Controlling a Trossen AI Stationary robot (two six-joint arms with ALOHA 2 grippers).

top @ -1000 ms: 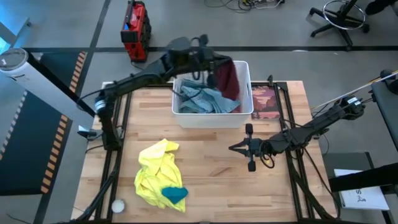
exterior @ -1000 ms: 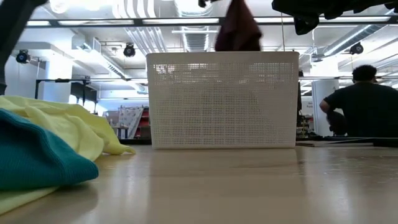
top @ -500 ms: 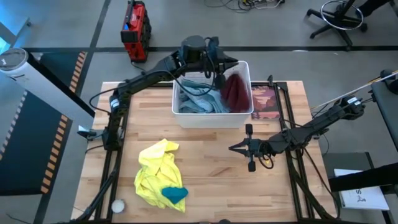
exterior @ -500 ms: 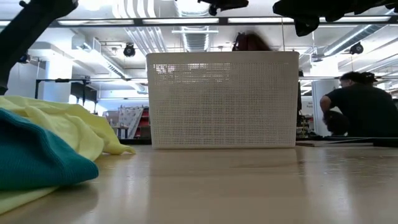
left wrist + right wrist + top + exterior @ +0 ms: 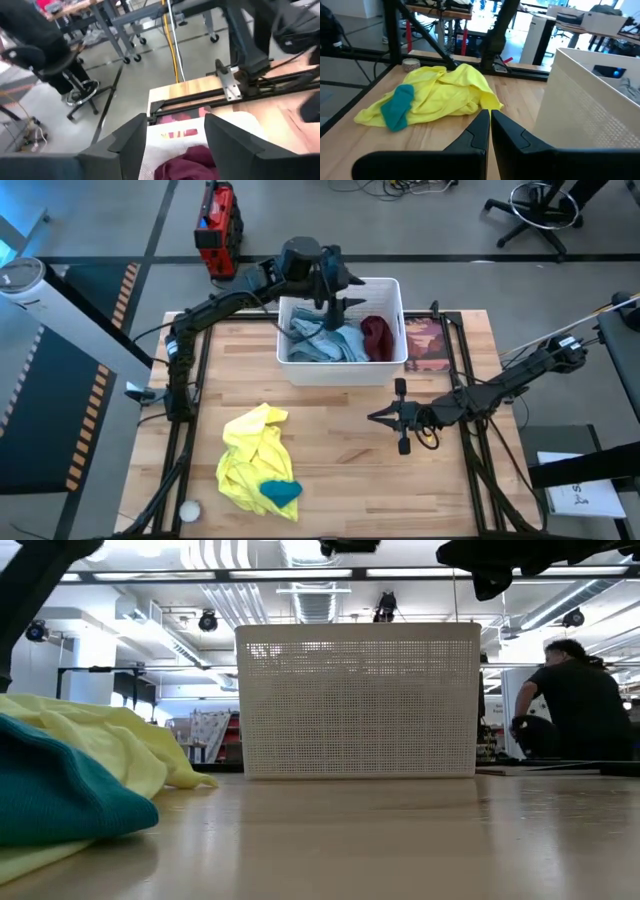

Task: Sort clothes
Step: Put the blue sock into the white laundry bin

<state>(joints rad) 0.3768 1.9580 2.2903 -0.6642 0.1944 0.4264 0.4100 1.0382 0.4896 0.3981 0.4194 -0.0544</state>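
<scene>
The left arm reaches across the table's far side, its left gripper (image 5: 335, 292) hanging over the white basket (image 5: 391, 366) with fingers (image 5: 131, 137) spread apart and empty. Inside the basket lie the denim garment (image 5: 325, 343) and the maroon garment (image 5: 377, 337), the latter partly hidden by the wall. On the table, the neon yellow garment (image 5: 250, 460) lies under the teal piece (image 5: 281, 493). The right gripper (image 5: 399, 417) hovers low, fingers together.

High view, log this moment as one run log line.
left gripper: open, over white basket | maroon garment: in basket | right gripper: shut, waiting above table | yellow garment, teal garment: unsorted
</scene>
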